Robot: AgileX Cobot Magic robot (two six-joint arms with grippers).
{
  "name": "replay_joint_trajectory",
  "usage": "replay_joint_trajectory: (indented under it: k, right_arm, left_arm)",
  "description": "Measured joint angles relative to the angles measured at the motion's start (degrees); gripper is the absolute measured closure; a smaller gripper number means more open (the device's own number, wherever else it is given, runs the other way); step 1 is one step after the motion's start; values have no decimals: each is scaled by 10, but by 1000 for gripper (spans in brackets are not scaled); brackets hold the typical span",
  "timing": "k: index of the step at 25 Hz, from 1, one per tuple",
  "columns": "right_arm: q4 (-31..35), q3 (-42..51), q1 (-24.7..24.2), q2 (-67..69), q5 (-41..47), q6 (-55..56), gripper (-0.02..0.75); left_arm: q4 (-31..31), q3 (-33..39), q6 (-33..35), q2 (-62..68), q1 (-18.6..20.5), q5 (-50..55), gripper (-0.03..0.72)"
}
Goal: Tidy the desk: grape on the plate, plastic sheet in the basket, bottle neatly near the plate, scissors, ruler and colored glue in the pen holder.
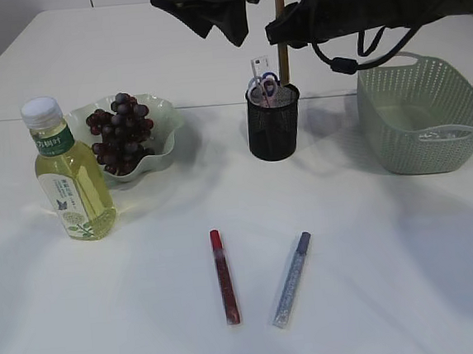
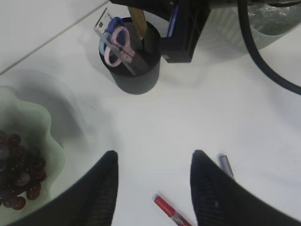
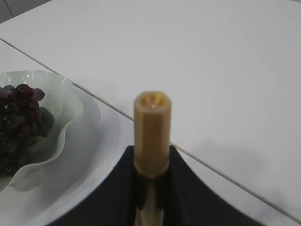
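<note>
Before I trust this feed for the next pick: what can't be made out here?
- Tan glue stick lower end: right wrist view, hidden by right gripper clamped on it.
- Black mesh pen holder inside: exterior view, too small and dark; ruler uncertain.
- Green plastic basket contents: exterior view, behind its wall.
- Red glue pen: left wrist view, cut by bottom edge.

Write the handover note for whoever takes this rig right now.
Right hand: shut on a yellow-brown glue stick, held above the black mesh pen holder.
Left hand: open, empty, above the table.
Done: dark grapes on the pale green wavy plate; yellow drink bottle beside the plate; pink-handled scissors and clear ruler in the holder; clear plastic sheet in the green basket.
Left: drop this stick, then the red glue stick and silver glue stick lying on the table.
</note>
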Motion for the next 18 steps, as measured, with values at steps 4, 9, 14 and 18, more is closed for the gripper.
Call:
replay_joint_trajectory:
  k: [4, 9, 14, 18]
  right_arm:
    - [6, -2, 0, 3, -3, 0, 592]
    - [22, -3, 0, 11, -3, 0, 591]
    - [24, -3, 0, 18, -3, 0, 591]
    - [26, -3, 0, 20, -3, 0, 591]
  left_arm:
    - [0, 0, 0, 0, 0, 0, 320]
    - [0, 0, 0, 0, 0, 0, 320]
    - [0, 0, 0, 0, 0, 0, 320]
    - [0, 0, 0, 0, 0, 0, 320]
